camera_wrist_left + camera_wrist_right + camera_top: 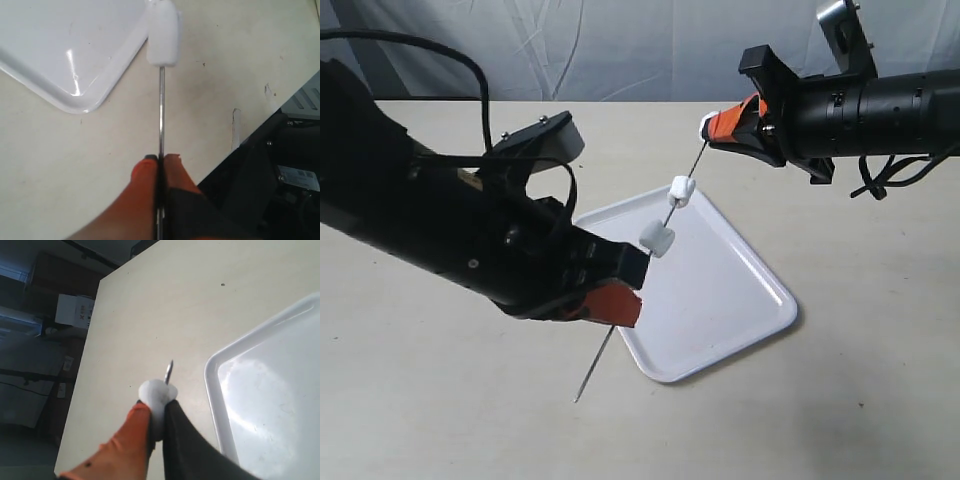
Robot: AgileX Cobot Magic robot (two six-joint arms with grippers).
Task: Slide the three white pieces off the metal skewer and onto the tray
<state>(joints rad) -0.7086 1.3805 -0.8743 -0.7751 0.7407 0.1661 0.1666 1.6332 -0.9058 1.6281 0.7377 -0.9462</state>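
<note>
- Exterior view: the left arm reaches in low from the left, and the left gripper (pixel 623 303) is pressed together on the metal skewer (pixel 596 369) near its lower end
- The skewer slants up to the right; the right arm lies level from the right, its right gripper (pixel 712 128) pinching the top white piece (pixel 706 124)
- The middle white piece (pixel 681 189) and lower white piece (pixel 657 238) sit on the rod above the tray (pixel 720 300)
- Left wrist view: the left gripper (pixel 161 161) clamps the skewer (pixel 161 110); a white piece (pixel 163 40) sits further along, by the tray (pixel 60 50) rim
- Right wrist view: the right gripper (pixel 157 407) squeezes the top white piece (pixel 156 392), the skewer (pixel 169 371) tip poking out beyond it, beside the tray (pixel 270 390)
</note>
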